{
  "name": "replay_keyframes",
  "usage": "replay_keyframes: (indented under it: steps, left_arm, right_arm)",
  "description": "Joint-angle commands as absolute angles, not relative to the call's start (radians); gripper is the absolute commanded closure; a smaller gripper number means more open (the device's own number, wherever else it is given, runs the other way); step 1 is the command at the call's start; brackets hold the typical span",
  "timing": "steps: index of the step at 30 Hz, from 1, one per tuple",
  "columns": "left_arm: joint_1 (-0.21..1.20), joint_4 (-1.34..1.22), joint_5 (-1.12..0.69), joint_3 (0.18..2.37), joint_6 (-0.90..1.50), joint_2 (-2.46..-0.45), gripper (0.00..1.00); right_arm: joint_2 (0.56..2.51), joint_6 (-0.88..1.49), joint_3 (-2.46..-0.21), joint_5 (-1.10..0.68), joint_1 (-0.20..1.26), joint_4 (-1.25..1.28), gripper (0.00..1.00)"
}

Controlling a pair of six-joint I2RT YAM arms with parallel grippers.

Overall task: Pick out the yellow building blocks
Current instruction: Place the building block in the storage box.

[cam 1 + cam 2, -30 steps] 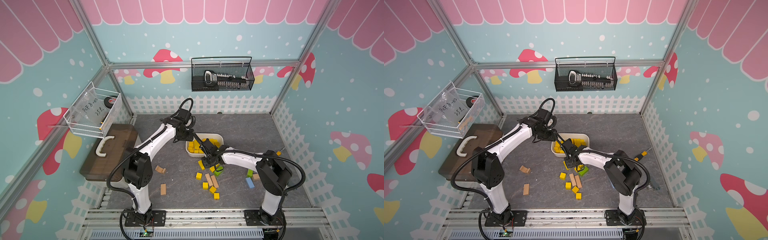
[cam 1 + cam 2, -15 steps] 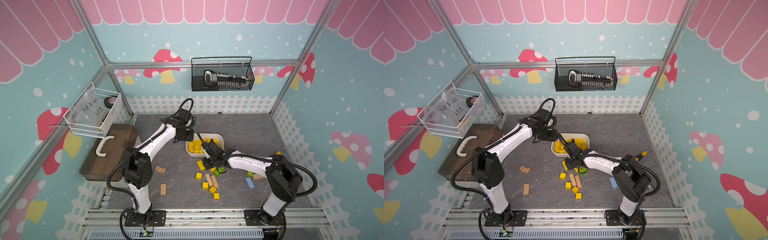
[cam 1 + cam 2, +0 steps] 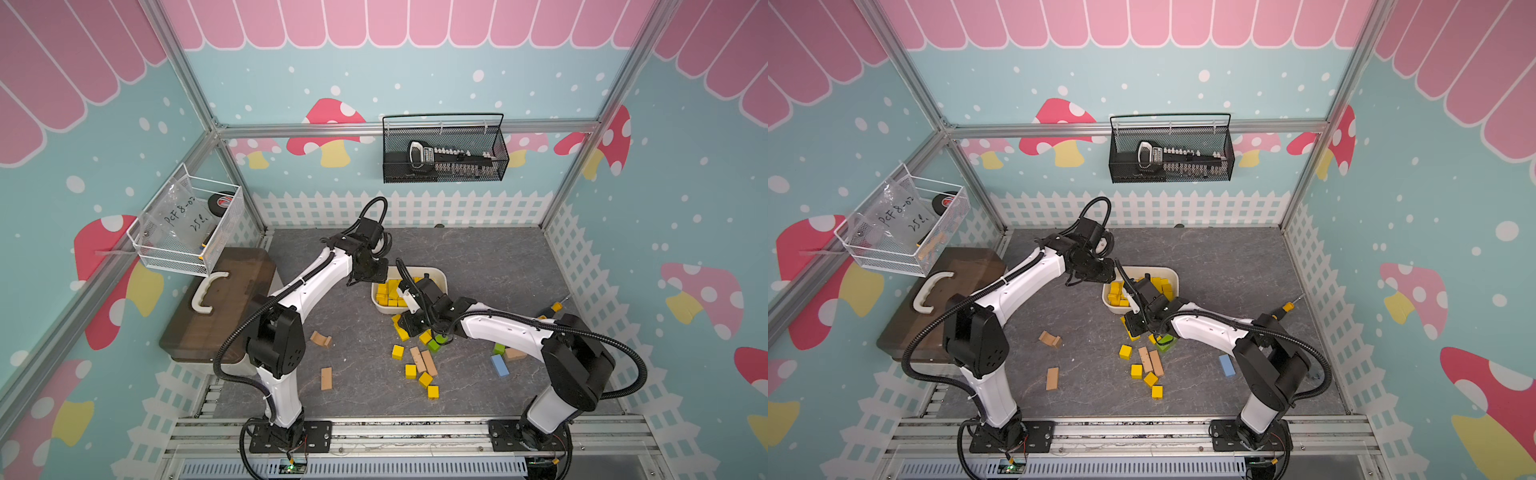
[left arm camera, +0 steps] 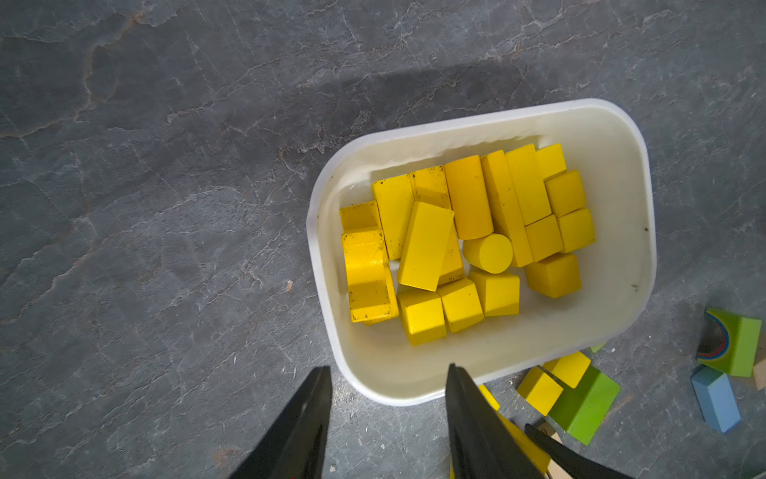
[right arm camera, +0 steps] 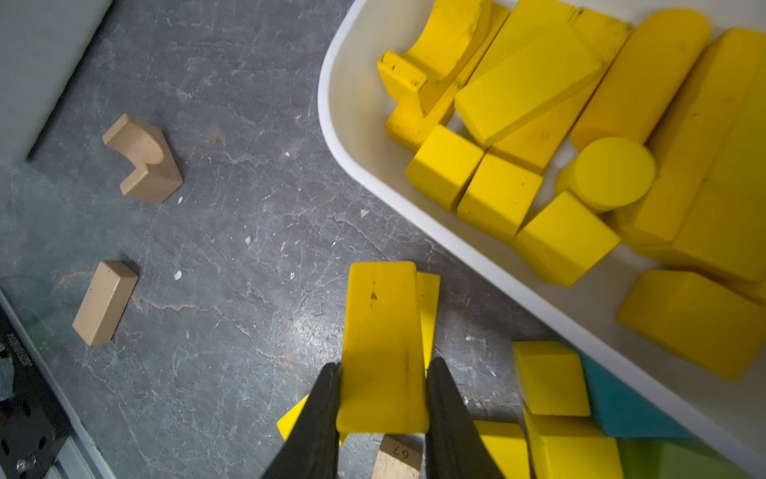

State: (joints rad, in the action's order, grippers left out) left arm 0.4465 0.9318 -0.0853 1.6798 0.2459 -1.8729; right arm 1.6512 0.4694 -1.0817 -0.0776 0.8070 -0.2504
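Right gripper (image 5: pixel 381 373) pinches a long bright-yellow wooden bar (image 5: pixel 381 331) near one end, its black fingers (image 5: pixel 323 414) pressed against the bar's two long sides, just outside the long wall of the white plastic tub (image 5: pixel 344 137). Whether the bar touches the grey slate-patterned tabletop (image 5: pixel 228 290) cannot be told.

Left gripper (image 4: pixel 387 369) hangs over a corner of the tub with its jaws spread and nothing between them. One finger is above the tabletop outside the tub and the other is above the tub's inner wall.

Inside the tub lies a heap of yellow painted wooden blocks (image 4: pixel 456 249): cubes, bars, a short cylinder standing on end (image 4: pixel 489 253) and an arch piece (image 5: pixel 439 54).

Just outside the tub's wall, two loose yellow cubes (image 4: pixel 539 390) sit against a green wooden block (image 4: pixel 584 406), near a teal block (image 5: pixel 621 398).

Farther from the tub, toward the robot bases, four more yellow cubes (image 3: pixel 410 371) are scattered around two plain tan wooden bars (image 3: pixel 424 360) lying side by side.

Well apart from the tub lie a tan wooden arch (image 3: pixel 321 338), a single tan bar (image 3: pixel 326 378), a light-blue block (image 3: pixel 498 365) and a green arch block (image 4: pixel 731 342).
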Motion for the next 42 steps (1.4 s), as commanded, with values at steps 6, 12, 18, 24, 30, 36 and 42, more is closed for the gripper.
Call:
replay_keyframes:
  steps: [6,12,18,24,30,36,42]
  left_arm:
    - [0.449,0.950,-0.068,1.694,0.225,-1.858,0.51]
    - [0.449,0.950,-0.069,1.693,0.224,-1.853,0.51]
    - [0.449,0.950,-0.067,1.690,0.224,-1.850,0.51]
    - [0.449,0.949,-0.067,1.690,0.223,-1.852,0.51]
    - [0.449,0.950,-0.068,1.690,0.224,-1.853,0.51]
    - [0.449,0.950,-0.067,1.692,0.223,-1.858,0.51]
    - [0.449,0.951,-0.066,1.692,0.223,-1.864,0.51]
  right_arm:
    - [1.731,0.512,-1.312,0.106,0.768,-0.408,0.78]
    - [1.850,0.533,-1.467,0.143,0.737,-0.526,0.78]
    - [1.976,0.556,-1.584,0.081,0.705,-0.574,0.77]
    - [2.030,0.568,-1.648,0.079,0.699,-0.602,0.74]
    - [2.036,0.571,-1.656,0.078,0.691,-0.606,0.73]
    - [2.026,0.566,-1.654,0.081,0.690,-0.608,0.66]
    - [2.019,0.565,-1.649,0.076,0.687,-0.609,0.63]
